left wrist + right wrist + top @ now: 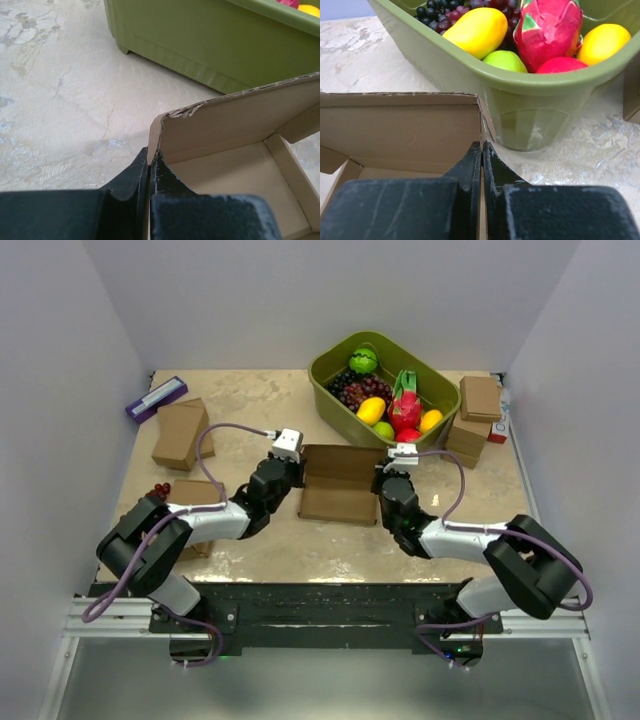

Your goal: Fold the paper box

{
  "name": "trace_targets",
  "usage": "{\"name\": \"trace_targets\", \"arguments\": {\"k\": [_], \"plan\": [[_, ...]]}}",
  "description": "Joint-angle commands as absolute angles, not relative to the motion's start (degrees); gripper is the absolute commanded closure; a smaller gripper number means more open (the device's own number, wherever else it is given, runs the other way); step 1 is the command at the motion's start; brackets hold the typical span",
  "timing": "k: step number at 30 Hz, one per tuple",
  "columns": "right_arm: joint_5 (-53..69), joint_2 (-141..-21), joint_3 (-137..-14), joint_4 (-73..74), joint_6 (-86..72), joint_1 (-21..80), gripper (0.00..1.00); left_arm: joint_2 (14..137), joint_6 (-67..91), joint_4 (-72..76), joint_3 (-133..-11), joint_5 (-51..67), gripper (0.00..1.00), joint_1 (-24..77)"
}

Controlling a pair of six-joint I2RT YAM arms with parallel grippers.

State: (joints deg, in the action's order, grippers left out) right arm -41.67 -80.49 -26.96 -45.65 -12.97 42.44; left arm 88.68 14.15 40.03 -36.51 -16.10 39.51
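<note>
My left pincer (pixel 150 156) is clenched on the left side wall of the paper box (pixel 235 170), the thin cardboard edge pinched between my two dark fingers. My right pincer (pixel 482 148) is clamped the same way on the opposite, right side wall, its fingers pressed almost together around the sheet. The paper box lies on the table (pixel 250 410) between my two arms, in the middle of the surface, its floor flat and its far wall standing upright; the top edge of that wall looks ragged near the left corner.

Just beyond the box's right far corner stands the olive-green tub (pixel 470 75), close to the box. In it lie a yellow mango (pixel 477 30), a green fruit (pixel 505 60), a pink dragon fruit (pixel 547 27) and dark grapes (pixel 440 10). Small cardboard boxes (pixel 180 433) sit off to the left, more of them stacked (pixel 478 410) right of the tub, and a purple pack (pixel 155 398) lies at the far left corner.
</note>
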Motion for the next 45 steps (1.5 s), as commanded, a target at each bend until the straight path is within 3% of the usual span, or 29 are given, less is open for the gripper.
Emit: {"name": "trace_targets", "arguments": {"k": [1, 28, 45], "plan": [[-42.1, -78.8, -25.1, -51.3, -17.2, 43.9, 1.0, 89.2, 17.4, 50.4, -35.2, -18.8, 1.0, 42.4], [-43.9, -73.7, -16.7, -44.1, -26.2, 44.9, 1.0, 94.1, 28.5, 52.7, -26.7, -25.8, 1.0, 52.9], [-44.4, -69.6, -14.4, -40.1, -29.9, 45.6, 1.0, 95.6, 33.6, 52.1, -33.7, -25.3, 1.0, 56.7]]}}
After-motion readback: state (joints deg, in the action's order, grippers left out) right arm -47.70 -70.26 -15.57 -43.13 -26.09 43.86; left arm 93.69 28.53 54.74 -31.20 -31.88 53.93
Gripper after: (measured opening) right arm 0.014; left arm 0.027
